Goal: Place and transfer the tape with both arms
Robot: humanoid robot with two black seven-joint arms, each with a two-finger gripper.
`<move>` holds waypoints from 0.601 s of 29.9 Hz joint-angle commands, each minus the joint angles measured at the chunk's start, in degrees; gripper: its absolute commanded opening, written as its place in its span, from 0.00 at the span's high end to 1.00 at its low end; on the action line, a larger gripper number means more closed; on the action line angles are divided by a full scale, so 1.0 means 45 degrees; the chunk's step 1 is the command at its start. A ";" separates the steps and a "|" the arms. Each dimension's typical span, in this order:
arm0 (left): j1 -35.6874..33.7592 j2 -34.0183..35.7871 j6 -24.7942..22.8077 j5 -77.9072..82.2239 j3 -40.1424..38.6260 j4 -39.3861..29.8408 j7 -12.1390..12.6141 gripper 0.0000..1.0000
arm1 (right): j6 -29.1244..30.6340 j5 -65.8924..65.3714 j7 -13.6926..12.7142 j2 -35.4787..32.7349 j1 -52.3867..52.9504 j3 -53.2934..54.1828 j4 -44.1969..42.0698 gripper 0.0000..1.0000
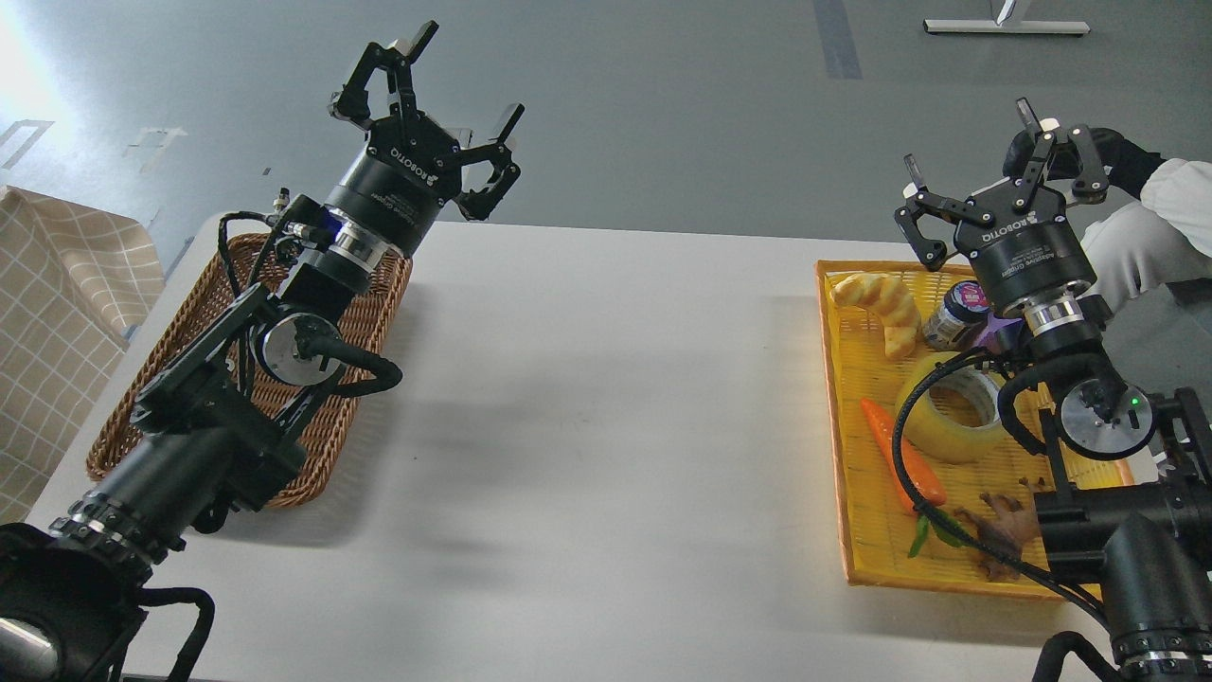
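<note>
The tape point(950, 428), a wide yellow roll with a grey-white core, lies in the yellow tray point(838, 398) at the right, partly behind my right arm's cable and wrist. My right gripper point(975, 142) is open and empty, raised above the tray's far end, well above the tape. My left gripper point(464, 66) is open and empty, raised above the far end of the brown wicker basket point(208, 313) at the left.
In the tray also lie a pale croissant-like bread point(885, 305), a dark jar point(956, 314), an orange carrot point(900, 453) and a brown piece point(999, 530). A person's white sleeve and dark glove point(1136, 189) reach in behind my right gripper. A checked cloth point(57, 322) is at far left.
</note>
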 commanded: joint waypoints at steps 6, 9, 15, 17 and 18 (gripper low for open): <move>0.0001 -0.0001 0.0000 0.0004 0.0000 -0.0001 0.0017 0.02 | 0.0000 0.0000 0.0001 0.0000 0.0044 -0.0001 -0.0026 0.00; 0.0001 -0.0001 0.0000 0.0004 0.0000 -0.0001 -0.0003 0.02 | 0.0000 0.0000 0.0001 0.0000 0.0025 -0.0001 -0.0026 0.00; 0.0020 -0.0001 0.0000 0.0004 0.0000 -0.0001 -0.0003 0.02 | 0.0000 0.0000 0.0001 0.0000 -0.0014 -0.0001 -0.0006 0.00; 0.0020 -0.0001 0.0000 0.0004 0.0000 -0.0001 -0.0003 0.02 | 0.0000 0.0000 0.0001 0.0000 -0.0014 -0.0001 -0.0025 0.00; 0.0020 -0.0001 0.0000 0.0004 0.0000 -0.0001 -0.0003 0.02 | 0.0000 0.0000 0.0001 0.0000 0.0005 -0.0001 -0.0006 0.00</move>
